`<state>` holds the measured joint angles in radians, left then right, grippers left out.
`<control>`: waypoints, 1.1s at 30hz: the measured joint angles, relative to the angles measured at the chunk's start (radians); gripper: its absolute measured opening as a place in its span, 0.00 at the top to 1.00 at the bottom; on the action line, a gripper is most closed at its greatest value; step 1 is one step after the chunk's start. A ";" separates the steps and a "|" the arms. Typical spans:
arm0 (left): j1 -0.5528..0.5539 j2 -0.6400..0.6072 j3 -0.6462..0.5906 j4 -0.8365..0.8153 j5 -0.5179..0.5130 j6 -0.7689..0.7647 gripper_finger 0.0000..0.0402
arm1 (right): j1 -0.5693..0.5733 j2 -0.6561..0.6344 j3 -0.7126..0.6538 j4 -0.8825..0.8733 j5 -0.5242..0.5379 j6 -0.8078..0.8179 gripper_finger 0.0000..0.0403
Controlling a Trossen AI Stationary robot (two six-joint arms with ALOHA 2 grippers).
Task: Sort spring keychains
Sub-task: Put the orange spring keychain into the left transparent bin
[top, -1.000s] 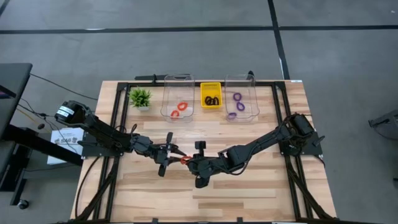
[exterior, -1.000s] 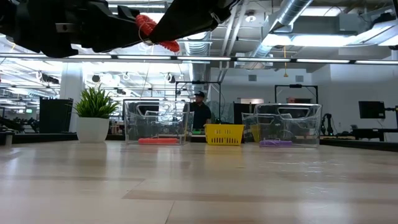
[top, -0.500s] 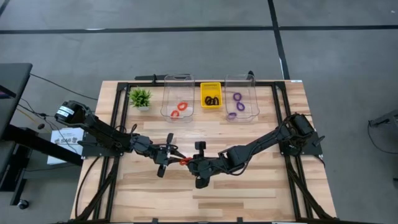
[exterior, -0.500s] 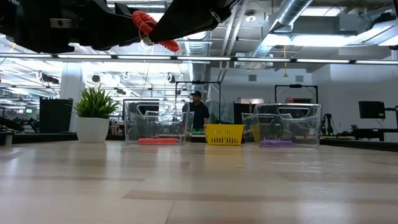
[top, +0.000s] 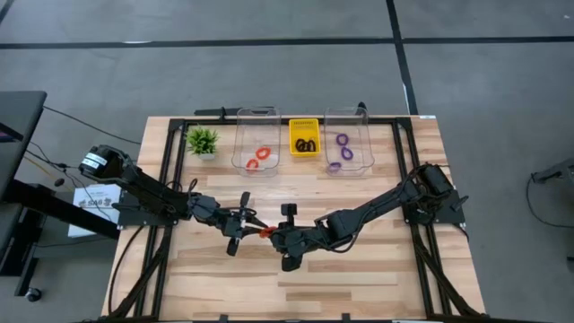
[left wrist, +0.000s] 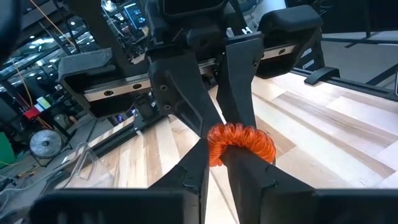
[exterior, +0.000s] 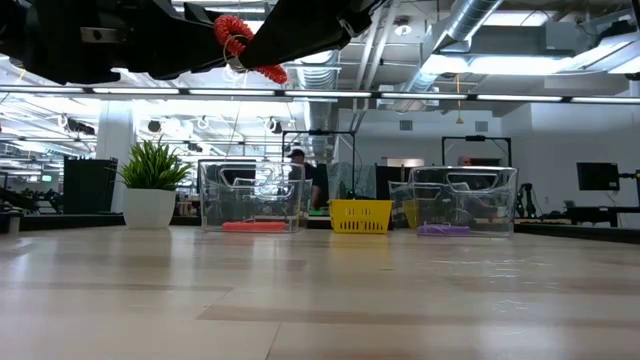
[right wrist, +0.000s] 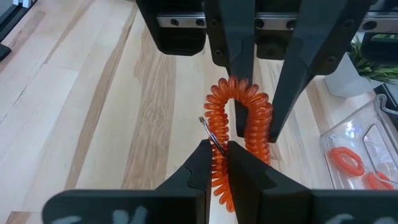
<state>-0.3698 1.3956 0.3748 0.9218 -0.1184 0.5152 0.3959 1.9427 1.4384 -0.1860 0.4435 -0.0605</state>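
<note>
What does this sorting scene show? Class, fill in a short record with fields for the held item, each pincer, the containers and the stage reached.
held item: red coiled spring keychain, lifted above the wooden table
left pincer: shut on one end of the keychain
right pincer: shut on the other end
left clear plastic bin: two red keychains
yellow basket: black keychains
right clear plastic bin: three purple keychains
stage: both arms meet mid-table, keychain not yet in a bin
</note>
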 joint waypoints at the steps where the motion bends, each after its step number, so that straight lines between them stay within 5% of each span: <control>1: 0.000 0.000 0.000 0.000 0.000 0.000 0.88 | 0.000 0.000 0.000 0.000 0.000 0.000 0.93; 9: 0.000 0.000 0.000 0.000 0.000 0.000 0.91 | 0.000 0.000 0.000 0.000 -0.003 0.007 0.92; 33: 0.000 0.000 0.000 0.020 0.000 -0.008 0.62 | -0.028 0.007 0.000 0.023 -0.109 0.008 0.92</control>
<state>-0.3698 1.3960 0.3744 0.9417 -0.1188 0.5073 0.3683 1.9495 1.4384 -0.1635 0.3348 -0.0528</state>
